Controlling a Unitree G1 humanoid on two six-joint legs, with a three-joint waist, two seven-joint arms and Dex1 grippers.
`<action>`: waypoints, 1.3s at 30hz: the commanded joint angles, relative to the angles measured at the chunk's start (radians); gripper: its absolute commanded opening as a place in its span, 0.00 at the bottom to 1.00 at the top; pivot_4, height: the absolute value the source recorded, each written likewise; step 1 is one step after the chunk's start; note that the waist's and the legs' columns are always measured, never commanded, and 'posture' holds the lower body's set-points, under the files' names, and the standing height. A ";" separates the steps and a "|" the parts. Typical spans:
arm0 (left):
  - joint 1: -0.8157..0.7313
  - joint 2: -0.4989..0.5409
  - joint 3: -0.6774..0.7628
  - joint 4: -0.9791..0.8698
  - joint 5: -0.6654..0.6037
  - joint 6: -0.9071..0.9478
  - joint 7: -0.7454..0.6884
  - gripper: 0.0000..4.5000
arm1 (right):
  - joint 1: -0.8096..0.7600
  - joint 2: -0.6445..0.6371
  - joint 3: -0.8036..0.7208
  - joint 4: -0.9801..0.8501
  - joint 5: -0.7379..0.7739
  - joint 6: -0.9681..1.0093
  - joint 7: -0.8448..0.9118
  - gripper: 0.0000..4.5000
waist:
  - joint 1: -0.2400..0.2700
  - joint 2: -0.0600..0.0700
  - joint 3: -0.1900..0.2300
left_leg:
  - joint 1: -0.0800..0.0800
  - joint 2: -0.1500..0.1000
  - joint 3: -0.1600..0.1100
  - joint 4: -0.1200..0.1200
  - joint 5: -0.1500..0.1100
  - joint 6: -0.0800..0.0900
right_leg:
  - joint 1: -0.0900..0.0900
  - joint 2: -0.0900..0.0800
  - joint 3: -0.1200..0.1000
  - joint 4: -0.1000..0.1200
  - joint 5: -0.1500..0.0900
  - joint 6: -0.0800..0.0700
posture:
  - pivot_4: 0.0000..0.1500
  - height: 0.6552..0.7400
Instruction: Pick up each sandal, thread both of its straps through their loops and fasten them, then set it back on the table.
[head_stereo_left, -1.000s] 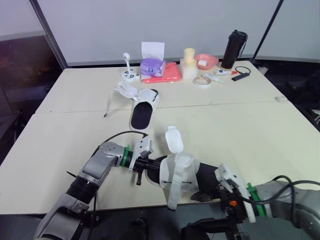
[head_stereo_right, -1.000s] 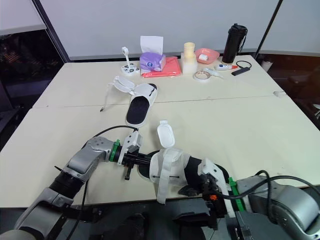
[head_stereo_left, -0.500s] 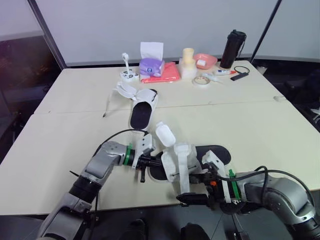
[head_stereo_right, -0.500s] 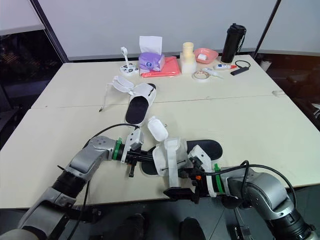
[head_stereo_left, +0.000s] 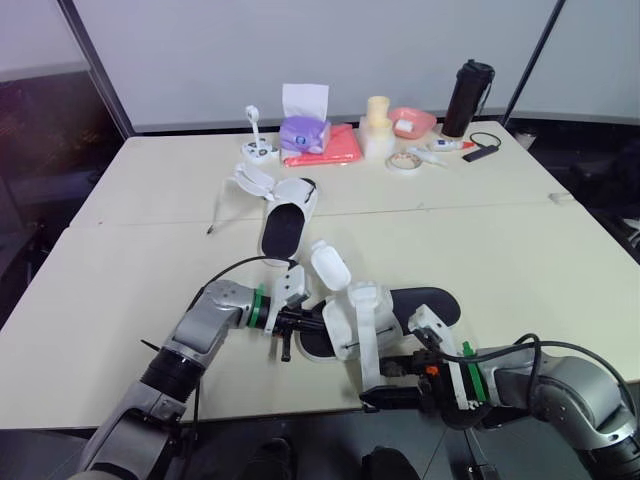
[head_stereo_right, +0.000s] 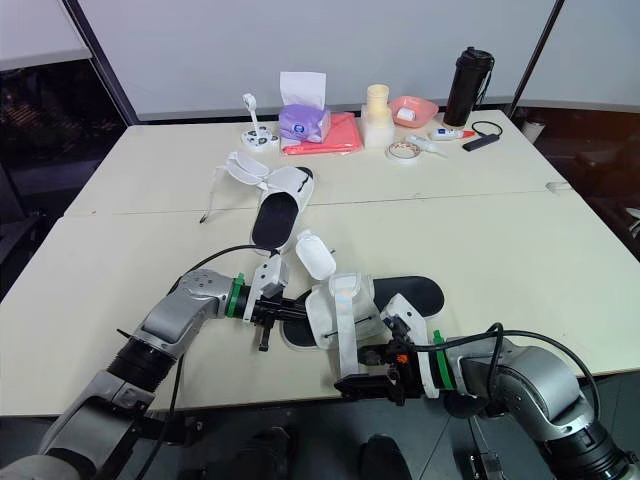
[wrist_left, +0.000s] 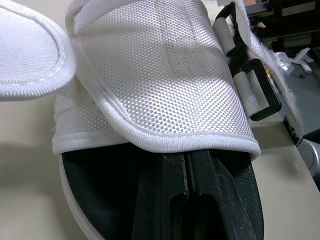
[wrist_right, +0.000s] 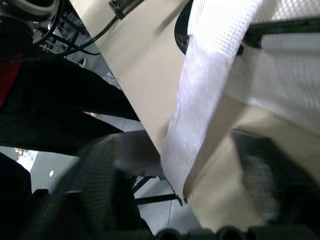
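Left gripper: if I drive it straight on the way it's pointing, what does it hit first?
The white upper of the near sandal. The left gripper, jaws together, lies on the black insole, aimed under that upper. Going on, it would likely wedge beneath it, though depth there is unclear.

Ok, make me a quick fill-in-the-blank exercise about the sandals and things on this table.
___ sandals are in view.
The near sandal has a ___ insole.
The right end effector has its fingers either side of that sandal's loose white ___.
The tissue box at the far edge of the table is ___.
Missing words: two, black, strap, purple.
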 joint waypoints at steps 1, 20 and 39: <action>-0.009 -0.003 0.005 0.016 0.010 -0.011 0.000 0.00 | 0.003 0.009 -0.011 -0.027 0.021 0.001 0.006 0.36 | 0.001 0.000 0.000 | 0.000 0.000 0.000 0.000 0.000 0.000 | 0.000 0.000 0.000 0.000 0.000 0.000 | 1.00 0.93; -0.002 -0.018 0.001 0.028 0.019 -0.029 0.016 0.00 | -0.347 -0.097 -0.140 0.028 0.209 0.157 0.081 0.01 | 0.001 0.000 0.000 | 0.000 0.000 -0.001 0.000 0.000 0.000 | 0.001 0.000 -0.001 0.000 0.000 0.000 | 1.00 0.93; 0.032 -0.015 0.012 -0.006 0.018 -0.027 0.043 0.00 | -0.620 -0.123 0.119 0.376 -0.071 0.098 0.334 0.01 | -0.001 0.000 0.000 | 0.000 -0.001 0.000 0.000 -0.001 0.001 | 0.000 -0.001 -0.001 -0.001 0.001 0.001 | 1.00 0.93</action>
